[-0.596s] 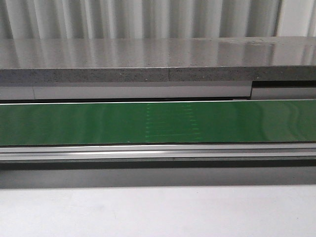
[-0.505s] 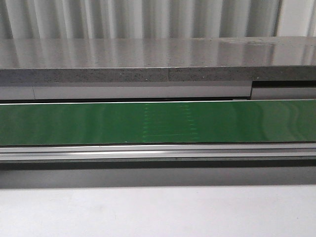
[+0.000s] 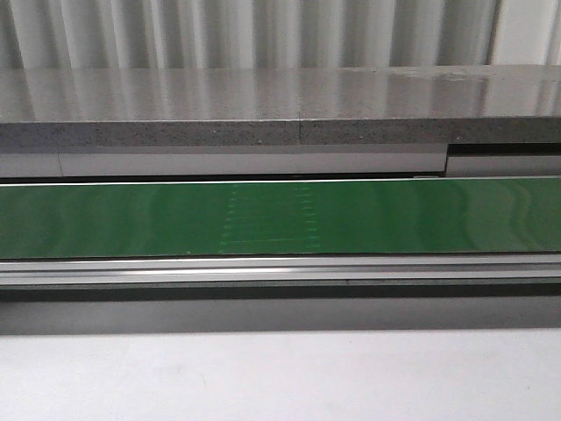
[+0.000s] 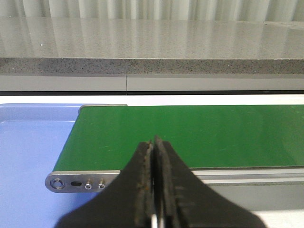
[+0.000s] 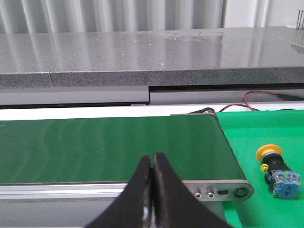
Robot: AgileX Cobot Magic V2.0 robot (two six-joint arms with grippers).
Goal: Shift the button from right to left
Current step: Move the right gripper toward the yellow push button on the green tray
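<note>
Grey stone ledge (image 3: 280, 105) backs the green conveyor belt (image 3: 280, 217).

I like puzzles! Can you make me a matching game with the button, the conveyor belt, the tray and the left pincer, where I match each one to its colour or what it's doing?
Things:
1. button
2. conveyor belt
3. tray
4. left pincer

Matches:
A. light blue, at the belt's end
B. black fingers, closed together
C. yellow cap, lying on a green mat
D. long, dark green strip

Pairs: 1-C, 2-D, 3-A, 4-B
</note>
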